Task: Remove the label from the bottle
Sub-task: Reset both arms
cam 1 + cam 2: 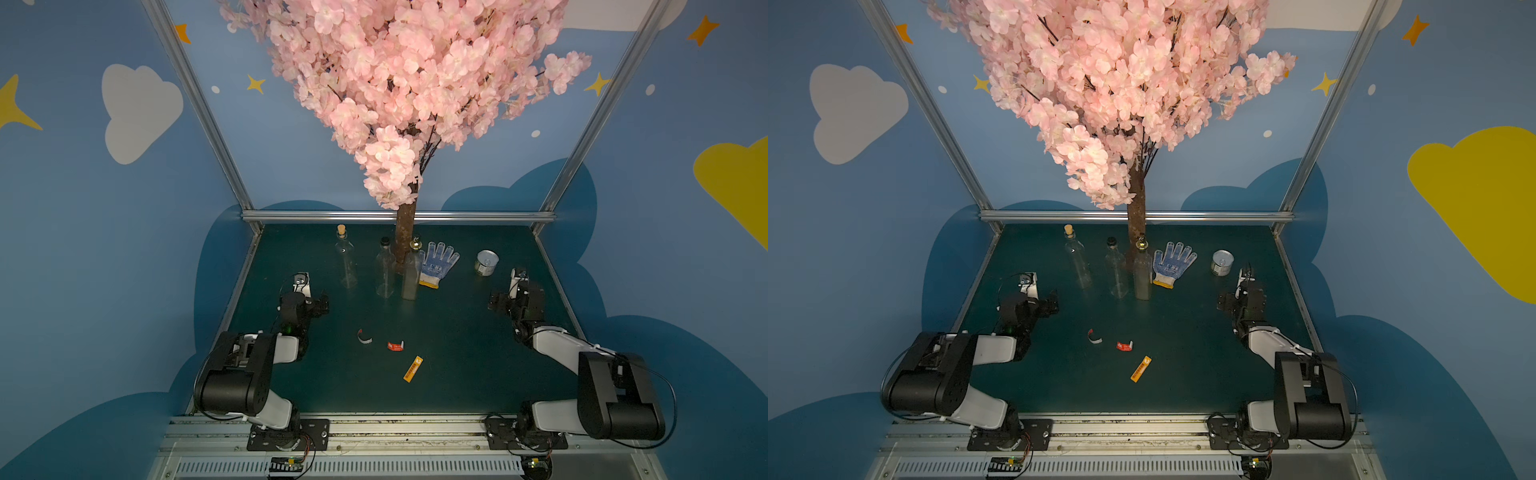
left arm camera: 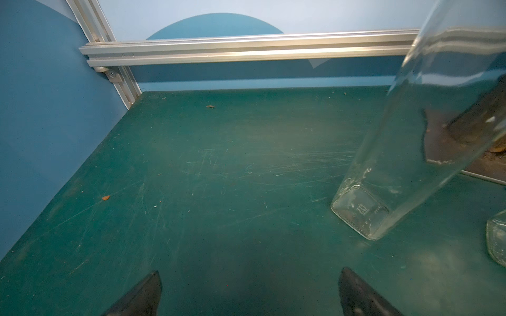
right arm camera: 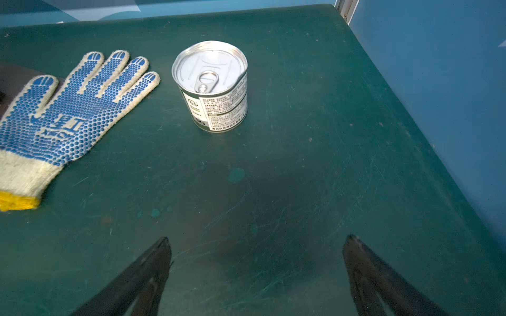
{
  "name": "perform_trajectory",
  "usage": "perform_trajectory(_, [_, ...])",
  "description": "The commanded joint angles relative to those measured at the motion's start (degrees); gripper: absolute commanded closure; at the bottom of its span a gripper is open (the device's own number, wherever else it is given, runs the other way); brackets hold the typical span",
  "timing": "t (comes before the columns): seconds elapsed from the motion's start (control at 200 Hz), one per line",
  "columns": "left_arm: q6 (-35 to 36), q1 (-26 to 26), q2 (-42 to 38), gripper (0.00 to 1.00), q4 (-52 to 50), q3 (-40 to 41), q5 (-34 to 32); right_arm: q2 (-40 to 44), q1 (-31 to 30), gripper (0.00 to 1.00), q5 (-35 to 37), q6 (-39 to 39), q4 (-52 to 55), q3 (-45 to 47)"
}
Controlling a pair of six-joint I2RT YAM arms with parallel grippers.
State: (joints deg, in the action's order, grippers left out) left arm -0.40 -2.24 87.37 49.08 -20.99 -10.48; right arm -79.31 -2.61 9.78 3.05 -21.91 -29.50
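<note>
Three glass bottles stand upright at the back of the green mat: a corked bottle (image 1: 345, 259), a black-capped bottle (image 1: 385, 268) and a gold-topped bottle (image 1: 411, 272). Their glass looks bare. Loose label pieces lie mid-mat: a curled red-and-white piece (image 1: 364, 336), a red piece (image 1: 395, 345) and an orange strip (image 1: 412, 369). My left gripper (image 1: 322, 305) hovers open left of the bottles, nothing between its fingers (image 2: 153, 287); the corked bottle (image 2: 410, 153) stands just ahead of it. My right gripper (image 1: 494, 301) is open and empty at the right, fingertips (image 3: 164, 246) spread over bare mat.
A blue-dotted work glove (image 3: 68, 109) and a tin can (image 3: 212, 84) lie ahead of the right gripper. The tree trunk (image 1: 405, 237) rises behind the bottles. An aluminium frame rail (image 2: 246, 46) and blue walls bound the mat.
</note>
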Motion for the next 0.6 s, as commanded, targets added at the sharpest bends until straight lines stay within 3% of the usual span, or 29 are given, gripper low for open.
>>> perform_trajectory(0.0, [0.18,0.33,0.85,0.0,-0.42,-0.98,0.64,-1.54,0.56,0.02,-1.69,-0.5,-7.76,1.78])
perform_trajectory(0.26, [0.05,0.66,0.79,0.0,-0.72,-1.28,1.11,-4.13,0.55,0.02,-4.15,-1.89,-13.97,4.18])
perform_trajectory(0.596, [-0.04,0.9,0.69,0.0,-1.06,-1.34,1.69,-4.57,0.23,0.02,-3.25,-1.9,-12.99,3.4])
